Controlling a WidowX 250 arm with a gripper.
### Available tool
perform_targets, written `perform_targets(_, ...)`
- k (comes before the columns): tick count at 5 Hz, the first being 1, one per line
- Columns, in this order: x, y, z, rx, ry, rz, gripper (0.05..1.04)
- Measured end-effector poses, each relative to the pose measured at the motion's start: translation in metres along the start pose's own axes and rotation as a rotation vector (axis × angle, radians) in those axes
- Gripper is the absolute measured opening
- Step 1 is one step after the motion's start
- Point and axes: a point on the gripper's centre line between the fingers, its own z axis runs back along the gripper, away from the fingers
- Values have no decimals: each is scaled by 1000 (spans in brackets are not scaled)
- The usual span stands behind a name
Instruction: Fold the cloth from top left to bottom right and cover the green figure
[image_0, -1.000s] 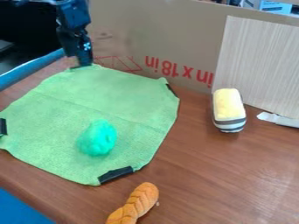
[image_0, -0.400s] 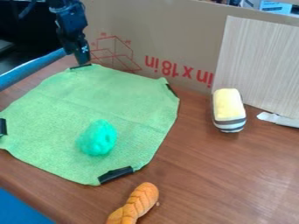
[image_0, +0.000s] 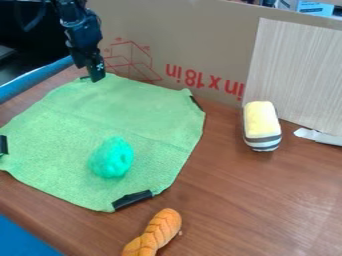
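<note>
At the upper left, my gripper (image_0: 95, 79) hangs down at the top-left corner of the green cloth (image_0: 127, 107), over the black patch there. Whether it touches or pinches the corner, I cannot tell. The cloth lies flat and unfolded on the table, with black patches at its corners. On its lower middle sits the green figure (image_0: 111, 157), uncovered.
An orange braided toy (image_0: 155, 234) lies below the cloth on the brown table (image_0: 247, 200). A yellow toy with striped sides (image_0: 261, 126) stands to the right. A cardboard wall (image_0: 194, 40) and a pale panel (image_0: 297, 75) border the back.
After shifting slightly left, the gripper has come back a little to the right and slightly lower at the cloth's corner. Cloth and figure have stayed put.
</note>
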Motion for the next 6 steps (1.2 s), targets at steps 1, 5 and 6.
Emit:
perform_targets(1, 10, 5, 1, 45, -4, 14, 1001)
perform_targets(5, 23, 13, -19, 136, 51, 80, 1001)
perform_targets(6, 25, 17, -14, 127, 39, 89, 1001)
